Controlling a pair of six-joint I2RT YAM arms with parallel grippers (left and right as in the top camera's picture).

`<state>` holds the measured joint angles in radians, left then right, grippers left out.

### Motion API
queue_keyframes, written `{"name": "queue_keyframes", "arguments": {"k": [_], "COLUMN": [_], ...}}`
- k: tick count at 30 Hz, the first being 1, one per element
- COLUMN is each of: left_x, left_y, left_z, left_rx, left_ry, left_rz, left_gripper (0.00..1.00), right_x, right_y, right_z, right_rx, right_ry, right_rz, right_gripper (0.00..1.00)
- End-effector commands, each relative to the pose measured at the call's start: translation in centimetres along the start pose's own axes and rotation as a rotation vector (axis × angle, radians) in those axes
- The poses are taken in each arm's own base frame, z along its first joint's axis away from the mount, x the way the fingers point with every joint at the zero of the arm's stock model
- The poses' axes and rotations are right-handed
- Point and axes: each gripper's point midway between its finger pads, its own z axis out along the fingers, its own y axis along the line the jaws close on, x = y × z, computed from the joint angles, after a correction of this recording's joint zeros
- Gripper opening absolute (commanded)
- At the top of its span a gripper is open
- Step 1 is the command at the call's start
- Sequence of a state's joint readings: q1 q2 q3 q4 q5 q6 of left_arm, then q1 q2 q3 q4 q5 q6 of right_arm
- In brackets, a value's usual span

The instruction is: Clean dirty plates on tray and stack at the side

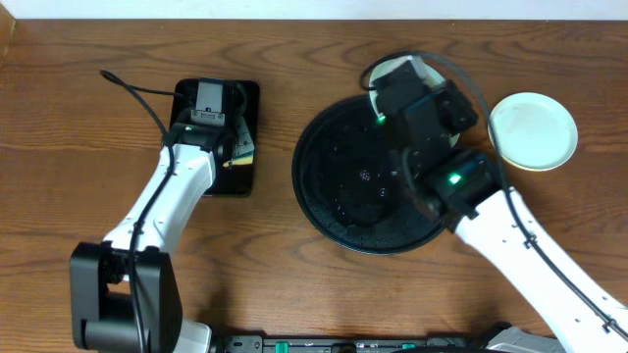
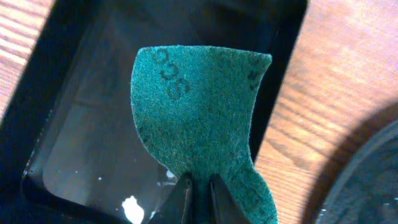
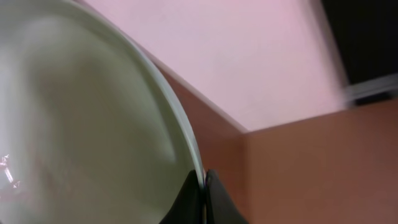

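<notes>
My right gripper (image 3: 203,183) is shut on the rim of a pale mint-green plate (image 3: 81,124) and holds it tilted on edge. In the overhead view this plate (image 1: 376,76) is over the far rim of the round black tray (image 1: 339,211), mostly hidden by my right gripper (image 1: 394,86). A second pale plate (image 1: 533,129) lies flat on the table to the right of the tray. A third plate is not in view. My left gripper (image 2: 200,193) is shut on a green scouring pad (image 2: 199,112) above the small rectangular black tray (image 2: 68,106).
The rectangular black tray (image 1: 245,181) sits left of the round tray, with my left gripper (image 1: 228,147) over it; white specks lie in it. The round tray's rim (image 2: 373,180) shows at the lower right of the left wrist view. Wooden table all round.
</notes>
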<state>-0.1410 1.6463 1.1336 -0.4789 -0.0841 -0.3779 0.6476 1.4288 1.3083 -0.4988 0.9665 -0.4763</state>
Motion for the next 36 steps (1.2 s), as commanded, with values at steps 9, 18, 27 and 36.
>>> {"name": "queue_keyframes", "arguments": {"k": [9, 18, 27, 36], "left_x": [-0.7, 0.4, 1.4, -1.0], "left_y": [3.2, 3.8, 4.9, 6.4], "left_z": [0.9, 2.9, 5.4, 2.6], "left_rx": [-0.025, -0.028, -0.065, -0.060], "left_ry": [0.019, 0.075, 0.117, 0.041], "left_rz": [-0.057, -0.070, -0.080, -0.133], "left_gripper": [0.08, 0.08, 0.30, 0.65], "right_x": [-2.1, -2.4, -2.3, -1.9], "right_y": [-2.6, -3.3, -3.4, -3.2], "right_z": [-4.2, -4.3, -4.3, -4.2], "right_rx": [0.191, 0.222, 0.225, 0.219], "right_ry": [-0.019, -0.022, -0.019, -0.018], "right_rz": [-0.133, -0.078, -0.070, 0.009], "right_gripper": [0.01, 0.01, 0.01, 0.01]}}
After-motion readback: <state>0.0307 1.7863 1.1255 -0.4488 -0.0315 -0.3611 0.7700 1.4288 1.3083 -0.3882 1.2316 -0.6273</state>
